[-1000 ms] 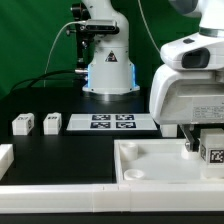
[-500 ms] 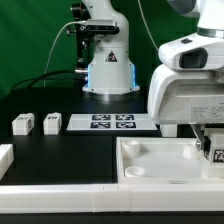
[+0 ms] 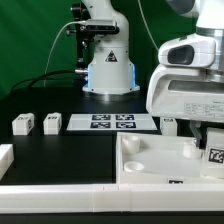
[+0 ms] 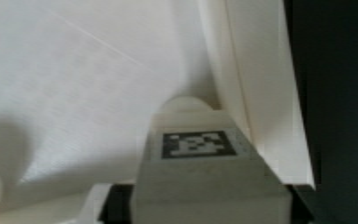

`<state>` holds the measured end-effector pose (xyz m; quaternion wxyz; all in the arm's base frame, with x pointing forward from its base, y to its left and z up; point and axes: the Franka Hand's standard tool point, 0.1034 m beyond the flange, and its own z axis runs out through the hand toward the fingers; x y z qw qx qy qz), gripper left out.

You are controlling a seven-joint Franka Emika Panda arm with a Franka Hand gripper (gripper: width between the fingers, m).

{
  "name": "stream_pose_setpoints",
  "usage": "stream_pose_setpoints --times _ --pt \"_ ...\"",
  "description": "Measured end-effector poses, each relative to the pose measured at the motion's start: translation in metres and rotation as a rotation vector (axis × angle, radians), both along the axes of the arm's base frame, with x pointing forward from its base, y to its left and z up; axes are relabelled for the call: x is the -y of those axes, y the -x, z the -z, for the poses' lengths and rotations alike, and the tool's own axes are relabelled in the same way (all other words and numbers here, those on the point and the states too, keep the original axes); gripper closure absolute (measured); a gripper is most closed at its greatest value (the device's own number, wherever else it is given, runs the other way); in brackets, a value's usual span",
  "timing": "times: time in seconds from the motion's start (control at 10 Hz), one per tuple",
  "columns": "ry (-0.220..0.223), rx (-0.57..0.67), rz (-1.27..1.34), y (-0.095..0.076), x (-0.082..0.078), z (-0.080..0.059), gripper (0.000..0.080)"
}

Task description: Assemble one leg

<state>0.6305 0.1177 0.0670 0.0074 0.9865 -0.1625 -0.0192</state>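
Note:
My gripper (image 3: 211,140) is shut on a leg (image 3: 214,156), a small white post with a black-and-white tag. It holds the leg low over the right-hand part of the large white square tray (image 3: 140,165), close to a corner socket. In the wrist view the leg (image 4: 197,143) fills the space between my dark fingers (image 4: 126,205), tag facing the camera, and my gripper (image 4: 202,202) sits over the tray's white floor (image 4: 69,90) next to its raised wall (image 4: 247,80). The leg's lower end is hidden.
Two more small white legs (image 3: 23,124) (image 3: 51,123) stand on the black table at the exterior view's left. The marker board (image 3: 112,123) lies behind the tray. Another small white block (image 3: 170,124) stands beside it. A white rail (image 3: 60,190) runs along the front.
The arm has shifted slightly, first toward the exterior view's right, then back, with the leg still gripped over the tray. The tray has shifted slightly too. The other parts have not moved.

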Motion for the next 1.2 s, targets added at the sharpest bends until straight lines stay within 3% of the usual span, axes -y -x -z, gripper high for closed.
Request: stream_pose_setpoints --times 0.3,0.8,0.9,1.0,1.1,1.2 --pt "0.042 -0.002 0.22 0.0 0.018 -0.001 0.0499" --pt "0.047 -0.004 0.262 0.0 0.022 -0.001 0.0499" --pt "0.048 -0.004 0.265 0.0 0.023 0.0 0.0391" --pt "0.047 -0.003 0.263 0.0 0.022 0.0 0.0391" --pt "0.047 -0.002 0.263 -0.001 0.022 0.0 0.0253" --pt "0.047 -0.002 0.263 -0.001 0.022 0.0 0.0183"
